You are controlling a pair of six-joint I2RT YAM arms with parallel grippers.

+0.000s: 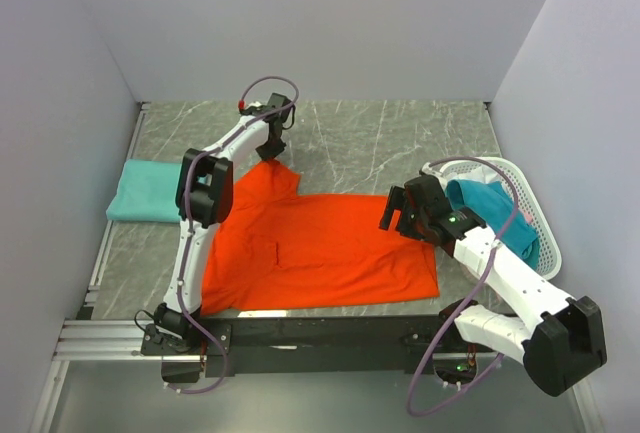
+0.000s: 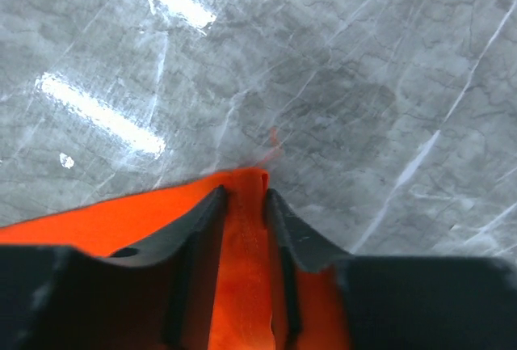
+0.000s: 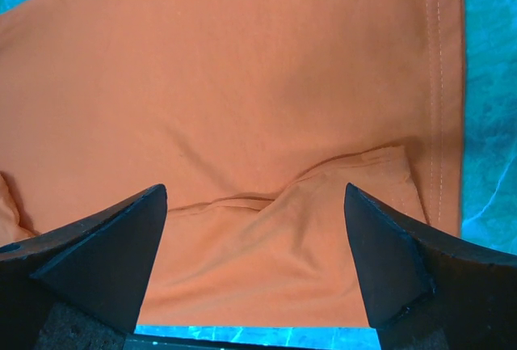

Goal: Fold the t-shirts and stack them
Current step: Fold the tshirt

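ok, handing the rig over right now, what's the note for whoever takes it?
Left gripper: shut on the far edge of the orange-red t-shirt.
Right gripper: open above that shirt's right side, holding nothing.
Done: one folded teal t-shirt lies to the left.
Left to do: the orange-red t-shirt lies spread out, not yet folded; a second teal shirt sits in the white basket.

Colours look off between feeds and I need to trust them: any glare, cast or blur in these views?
Top external: even light, sharp, orange t-shirt reads red-orange. Left wrist: bright glare streaks on the table; left gripper looks soft up close, cloth between its fingers. Right wrist: cool cast, table reads cyan, shirt paler; right gripper fingers dark in the foreground.
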